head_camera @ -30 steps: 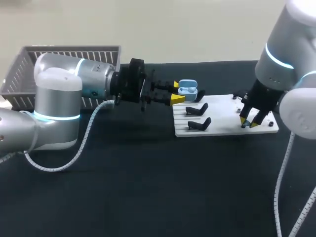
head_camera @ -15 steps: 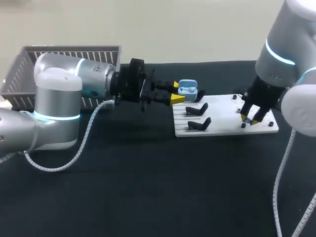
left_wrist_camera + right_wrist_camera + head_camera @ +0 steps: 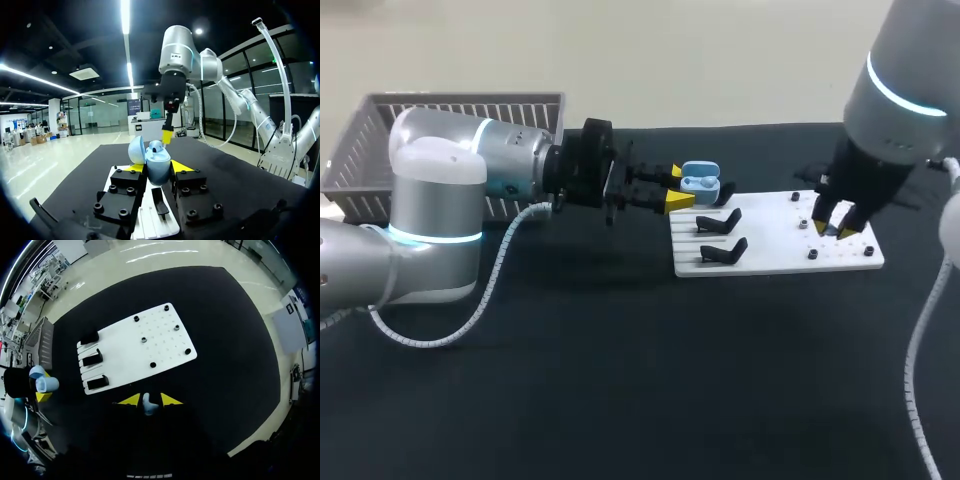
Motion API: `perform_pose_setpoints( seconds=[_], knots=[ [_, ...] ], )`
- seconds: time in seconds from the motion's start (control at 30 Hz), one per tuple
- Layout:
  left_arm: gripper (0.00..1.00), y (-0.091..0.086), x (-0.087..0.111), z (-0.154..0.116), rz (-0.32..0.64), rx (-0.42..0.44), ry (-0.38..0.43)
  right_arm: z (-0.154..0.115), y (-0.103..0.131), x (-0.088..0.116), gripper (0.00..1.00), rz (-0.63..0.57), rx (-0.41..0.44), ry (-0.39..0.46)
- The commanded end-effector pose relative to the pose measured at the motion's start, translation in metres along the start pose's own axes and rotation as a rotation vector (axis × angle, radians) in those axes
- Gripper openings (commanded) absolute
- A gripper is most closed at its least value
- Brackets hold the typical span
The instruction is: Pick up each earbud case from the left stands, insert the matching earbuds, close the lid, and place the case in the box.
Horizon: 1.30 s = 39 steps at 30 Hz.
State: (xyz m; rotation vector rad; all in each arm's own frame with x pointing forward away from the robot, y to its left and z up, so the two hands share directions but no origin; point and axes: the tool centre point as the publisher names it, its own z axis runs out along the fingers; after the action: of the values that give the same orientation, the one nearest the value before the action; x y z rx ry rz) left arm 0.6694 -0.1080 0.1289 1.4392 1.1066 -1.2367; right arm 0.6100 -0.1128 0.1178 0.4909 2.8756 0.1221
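Yellow-tipped fingers of the left gripper (image 3: 677,188) are clasping an open blue earbud case (image 3: 158,162) aloft at the white board's (image 3: 770,255) edge, while the right gripper (image 3: 147,400) is pinching a pale earbud (image 3: 149,409) above the board.

A white board (image 3: 775,240) lies on the black tabletop (image 3: 620,380). Above the board's right part hangs the right end effector (image 3: 835,231), with a small pale earbud (image 3: 831,230) between its yellow tips. At the board's far left corner, the left end effector (image 3: 675,188) grips an open light blue earbud case (image 3: 700,183). Three black stands (image 3: 720,221) sit on the board's left part. A grey slatted basket (image 3: 380,140) stands well left of the board.
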Motion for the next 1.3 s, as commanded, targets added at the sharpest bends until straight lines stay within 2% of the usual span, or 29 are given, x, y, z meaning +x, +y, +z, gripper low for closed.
perform_pose_setpoints(
  seconds=[0.03, 0.47, 0.73, 0.97, 1.1, 1.3],
  knots=[
    [0.00, -0.001, 0.000, 0.000, 0.002, -0.004, -0.001, -0.009, -0.004, 0.005, 0.00, 0.002, -0.002, -0.026],
    [0.00, -0.001, 0.000, 0.000, 0.002, -0.004, -0.001, -0.009, -0.004, 0.005, 0.00, 0.002, -0.002, -0.026],
    [0.00, -0.001, 0.000, 0.000, 0.002, -0.004, -0.001, -0.046, 0.040, 0.005, 0.00, -0.161, -0.042, -0.070],
    [0.00, -0.001, 0.000, 0.000, 0.002, -0.004, -0.001, -0.073, 0.078, 0.010, 0.00, -0.314, -0.012, -0.100],
    [0.00, -0.001, 0.000, 0.000, 0.002, -0.004, -0.001, -0.083, 0.101, 0.014, 0.00, -0.390, -0.011, -0.089],
    [0.00, -0.001, 0.000, 0.000, 0.002, -0.004, -0.001, -0.084, 0.126, 0.019, 0.00, -0.460, 0.014, -0.054]
  ],
)
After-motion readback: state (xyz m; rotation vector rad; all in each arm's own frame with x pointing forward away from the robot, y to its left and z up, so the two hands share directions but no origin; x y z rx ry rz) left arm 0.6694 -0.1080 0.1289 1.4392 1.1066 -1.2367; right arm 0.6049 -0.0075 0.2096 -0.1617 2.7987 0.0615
